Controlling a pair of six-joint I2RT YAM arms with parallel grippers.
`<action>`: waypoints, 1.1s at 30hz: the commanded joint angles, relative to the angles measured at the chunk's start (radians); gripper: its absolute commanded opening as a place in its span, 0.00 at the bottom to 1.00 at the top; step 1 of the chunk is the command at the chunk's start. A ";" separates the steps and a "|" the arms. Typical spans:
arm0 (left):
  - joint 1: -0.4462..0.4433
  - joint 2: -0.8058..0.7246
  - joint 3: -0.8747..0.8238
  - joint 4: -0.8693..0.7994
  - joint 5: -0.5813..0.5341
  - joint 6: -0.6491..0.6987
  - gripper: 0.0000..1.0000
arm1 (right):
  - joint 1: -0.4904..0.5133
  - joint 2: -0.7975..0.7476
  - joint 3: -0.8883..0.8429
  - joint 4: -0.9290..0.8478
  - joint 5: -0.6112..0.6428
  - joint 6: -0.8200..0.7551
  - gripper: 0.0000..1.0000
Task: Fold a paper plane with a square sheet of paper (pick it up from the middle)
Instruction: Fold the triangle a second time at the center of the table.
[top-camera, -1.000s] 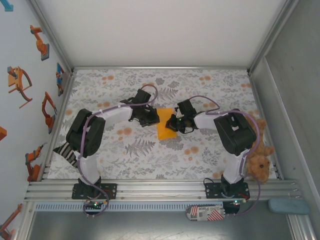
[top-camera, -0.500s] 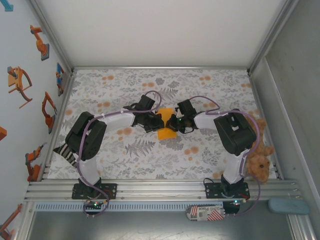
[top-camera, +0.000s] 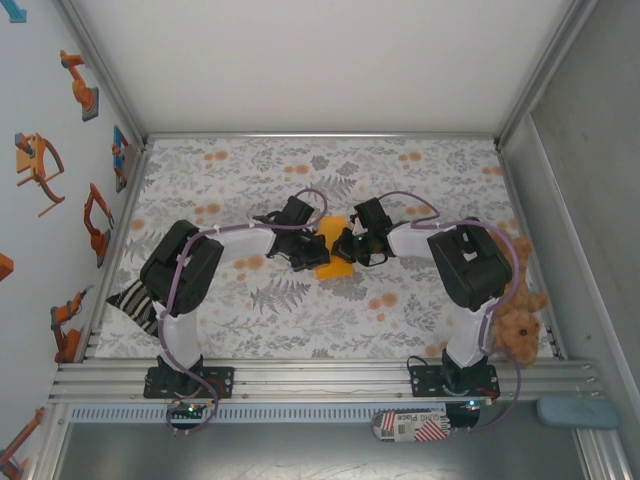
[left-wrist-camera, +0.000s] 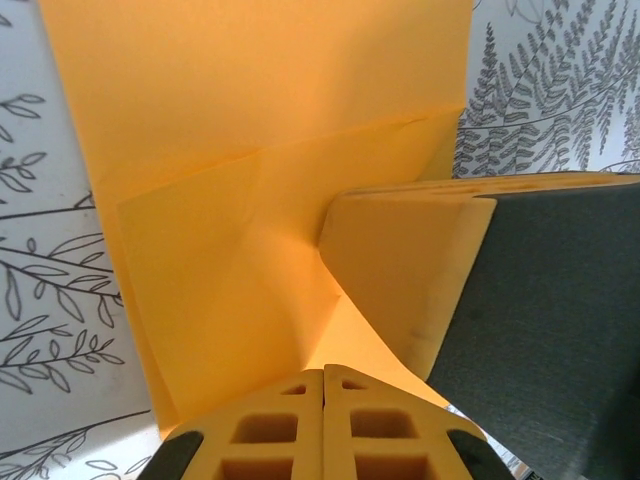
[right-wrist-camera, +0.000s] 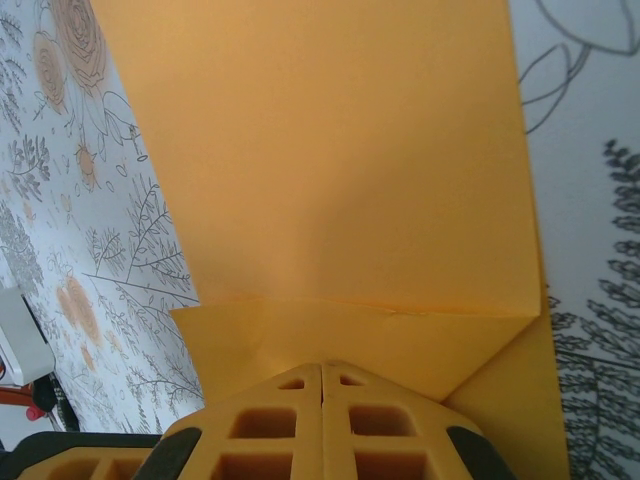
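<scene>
Orange-yellow square sheet of paper lies near the middle of the floral cloth, partly folded and mostly flat. Left wrist view shows a flap doubled over with a crease running across. Right wrist view shows a folded strip and an angled corner at its near edge.

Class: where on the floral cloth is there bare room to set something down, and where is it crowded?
Free: the floral cloth's far strip along the back wall, and the near patch between the arm bases. Crowded: the centre, where left gripper and right gripper meet on the orange paper; a teddy sits near right.
</scene>
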 joint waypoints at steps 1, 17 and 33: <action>-0.010 0.019 -0.009 0.001 0.020 -0.007 0.00 | 0.003 0.058 -0.021 -0.150 0.069 0.006 0.00; -0.014 0.020 -0.029 -0.026 -0.020 0.008 0.00 | 0.003 0.077 -0.007 -0.192 0.096 0.015 0.00; -0.011 0.012 -0.032 -0.113 -0.054 0.074 0.00 | 0.003 0.093 0.000 -0.211 0.099 0.011 0.00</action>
